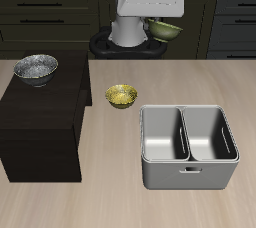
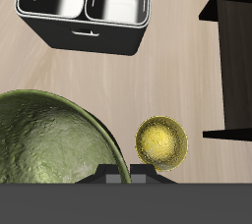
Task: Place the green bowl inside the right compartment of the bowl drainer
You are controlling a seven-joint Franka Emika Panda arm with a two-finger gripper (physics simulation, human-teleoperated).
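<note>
high above wooden table (image 1: 120, 187), green bowl (image 1: 166, 29) tilted sideways, pinched in tool (image 1: 160, 22)

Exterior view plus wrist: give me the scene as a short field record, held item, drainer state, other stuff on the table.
held item: green bowl, carried high by the hand, above the table's back edge
hand state: shut on the bowl's rim
bowl drainer: near the table's front edge, both wells empty
right compartment: empty, bowl not yet placed
yellow bowl: on the table, just behind the drainer, apart from it
silver speckled bowl: on top of the dark cabinet
task status: transport under way, not done
</note>
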